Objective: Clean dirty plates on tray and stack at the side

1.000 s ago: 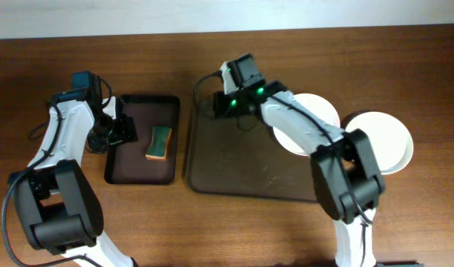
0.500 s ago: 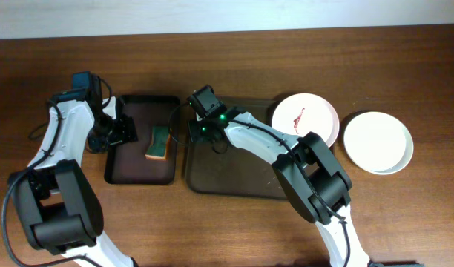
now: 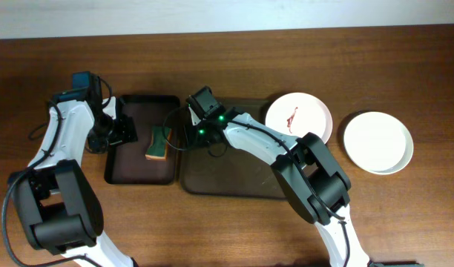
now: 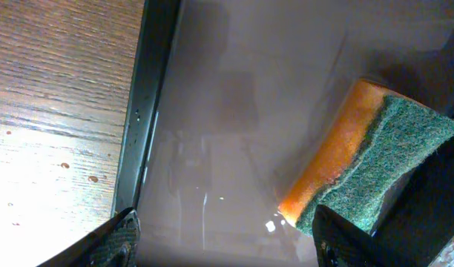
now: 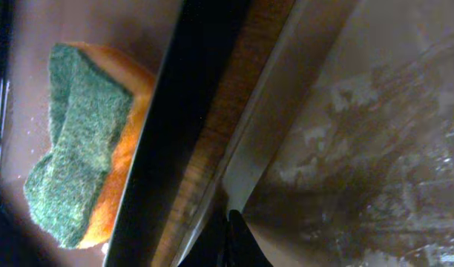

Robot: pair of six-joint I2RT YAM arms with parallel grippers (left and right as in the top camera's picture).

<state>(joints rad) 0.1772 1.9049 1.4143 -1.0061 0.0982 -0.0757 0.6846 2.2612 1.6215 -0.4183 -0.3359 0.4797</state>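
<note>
Right pincer [image 3: 193,135] sits at left rim of the tray [image 3: 234,172].

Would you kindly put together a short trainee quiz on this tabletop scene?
1. True or false: the green-and-yellow sponge lies in the large dark brown rectangular tray.
2. Which round white plate carries a red smear? A) the one nearer the sponge B) the one farther away
3. Fill in: the fingers of the left tool stand ___.
Key: 1 false, it lies in the small black tray; 2 A; 3 apart.
</note>
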